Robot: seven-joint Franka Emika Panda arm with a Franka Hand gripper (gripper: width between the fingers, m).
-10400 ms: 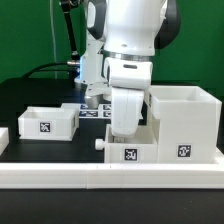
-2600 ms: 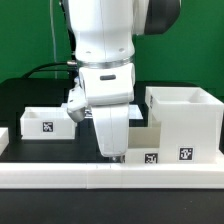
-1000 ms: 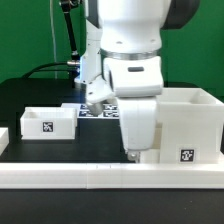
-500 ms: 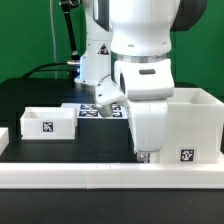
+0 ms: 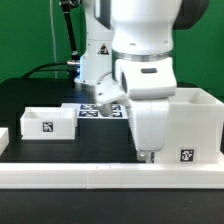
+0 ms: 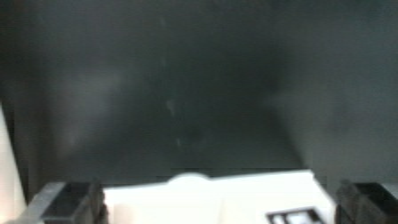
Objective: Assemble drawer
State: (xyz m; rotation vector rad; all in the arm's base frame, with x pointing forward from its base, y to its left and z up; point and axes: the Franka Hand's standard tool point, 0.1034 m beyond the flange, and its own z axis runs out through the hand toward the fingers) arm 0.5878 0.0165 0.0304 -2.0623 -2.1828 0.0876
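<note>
Swung toward three o'clock in the exterior view, my arm (image 5: pixel 140 40) now crowds the housing (image 5: pixel 188 125), hiding the knobbed tray (image 6: pixel 214 205) that sat at six o'clock. The spare tray (image 5: pixel 45 122) waits at nine o'clock on the table (image 5: pixel 20 95). My tool (image 5: pixel 148 155) hangs low, fingers (image 6: pixel 71 205) spread wide, released, tray front between them. I judge this tray is essentially in; next comes a lift up and away from it.
</note>
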